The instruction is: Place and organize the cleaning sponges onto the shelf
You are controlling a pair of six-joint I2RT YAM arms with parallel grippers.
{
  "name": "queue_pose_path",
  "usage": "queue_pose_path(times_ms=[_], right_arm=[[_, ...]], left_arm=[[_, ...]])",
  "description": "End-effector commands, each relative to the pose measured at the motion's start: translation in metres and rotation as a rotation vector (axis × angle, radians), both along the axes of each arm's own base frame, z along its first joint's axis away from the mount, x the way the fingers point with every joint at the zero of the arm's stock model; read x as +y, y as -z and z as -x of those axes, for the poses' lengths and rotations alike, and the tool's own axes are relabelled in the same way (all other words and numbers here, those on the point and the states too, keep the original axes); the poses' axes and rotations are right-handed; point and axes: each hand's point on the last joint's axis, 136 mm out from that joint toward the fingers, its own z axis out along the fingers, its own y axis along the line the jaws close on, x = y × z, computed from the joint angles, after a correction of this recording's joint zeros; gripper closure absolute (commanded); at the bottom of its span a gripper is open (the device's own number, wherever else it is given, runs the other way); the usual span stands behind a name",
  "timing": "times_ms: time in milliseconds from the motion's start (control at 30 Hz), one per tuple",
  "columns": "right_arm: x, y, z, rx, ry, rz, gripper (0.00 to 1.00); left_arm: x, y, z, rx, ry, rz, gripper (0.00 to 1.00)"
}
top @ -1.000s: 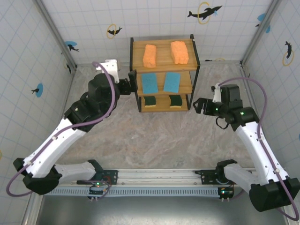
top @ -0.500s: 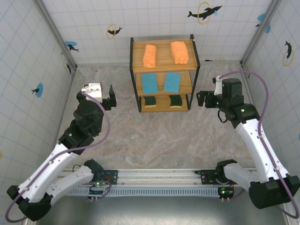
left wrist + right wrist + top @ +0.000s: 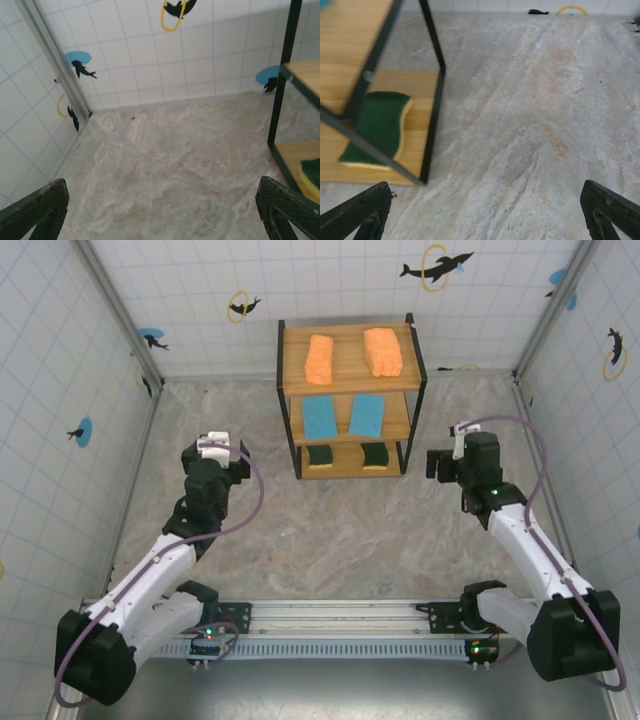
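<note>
Both arms have backed off since a second ago. Your left arm (image 3: 150, 575) was reaching in at the shelf's 9 o'clock side and is now folded back toward 7, and the right arm (image 3: 530, 540) has slid down a bit at 4. Your shelf (image 3: 347, 365) sits at 12 o'clock on the table (image 3: 340, 530). All six cleaning sponges (image 3: 383, 350) look to be on it already: orange pair (image 3: 320, 358) up top, blue pair (image 3: 322, 418) in the middle, green pair (image 3: 322, 455) on the bottom board. Left gripper (image 3: 160, 205) and right gripper (image 3: 485, 200) both have jaws spread wide with nothing between them. I'd call this the wrap-up, placing done. Next move is probably just parking the arms, or maybe squaring up the right-hand blue one, which looks a touch tilted.
</note>
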Motion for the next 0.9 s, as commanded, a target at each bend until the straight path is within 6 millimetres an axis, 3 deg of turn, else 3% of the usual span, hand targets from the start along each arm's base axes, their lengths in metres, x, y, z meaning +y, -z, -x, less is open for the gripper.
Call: queue_pose_path(times_ms=[0,133,367,567,867], right_arm=[[-0.012,-0.010,-0.022,-0.175,0.073,-0.029,0.01],[-0.018,0.012,-0.026,-0.223,0.097,-0.035,0.01],[-0.033,0.019,-0.034,-0.247,0.136,0.018,0.01],[-0.043,0.038,-0.038,-0.267,0.174,-0.025,0.01],[-0.034,0.039,-0.036,-0.280,0.120,-0.041,0.01]], left_arm=[[-0.003,-0.003,-0.003,-0.096,0.044,0.017,0.03],[0.010,0.024,-0.006,-0.067,0.013,-0.008,0.03],[0.025,0.056,-0.008,-0.058,0.002,-0.050,0.03],[0.029,0.069,-0.015,-0.087,0.069,-0.027,0.03],[0.026,0.083,-0.028,-0.115,0.077,0.001,0.03]])
